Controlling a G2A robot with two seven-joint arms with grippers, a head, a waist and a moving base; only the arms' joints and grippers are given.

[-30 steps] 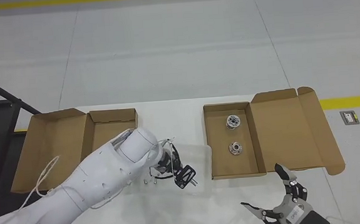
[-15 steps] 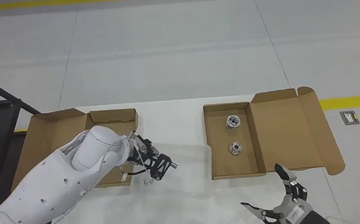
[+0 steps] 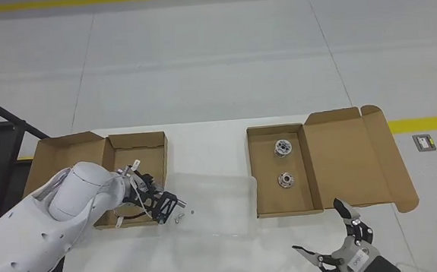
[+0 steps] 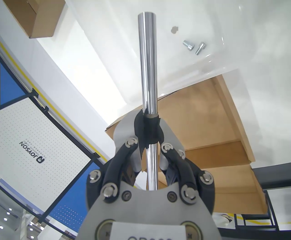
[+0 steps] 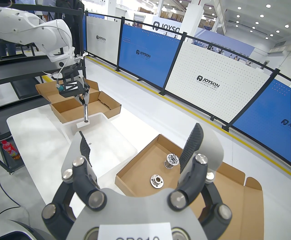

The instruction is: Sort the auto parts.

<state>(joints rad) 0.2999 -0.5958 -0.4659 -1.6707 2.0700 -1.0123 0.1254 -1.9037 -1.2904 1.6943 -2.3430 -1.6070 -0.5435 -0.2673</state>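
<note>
My left gripper [image 4: 149, 129] is shut on a shiny metal rod [image 4: 147, 68], whose free end sticks out over the clear plastic tray [image 4: 227, 20]. Seen from above, this gripper [image 3: 165, 206] hangs at the right edge of the left cardboard box [image 3: 140, 160]. Two small bolts [image 4: 192, 46] lie in the tray's corner. The right cardboard box [image 3: 253, 172] holds two round metal hubs [image 3: 282, 147] [image 3: 286, 179]. Near the table's front right, my right gripper [image 3: 315, 224] stands open and empty. The right wrist view shows the left gripper [image 5: 83, 95] with the rod [image 5: 85, 112].
The clear tray [image 3: 212, 205] lies between the two boxes. Both boxes have their lids [image 3: 349, 157] folded outward. A black rack [image 5: 13, 75] stands left of the table, with a red bottle [image 5: 9, 150] on its lower shelf. Bare white table [image 3: 204, 144] lies behind the tray.
The left arm has swung left with the rod, from over the middle of the tray to the left box's edge. The right arm has not moved.
</note>
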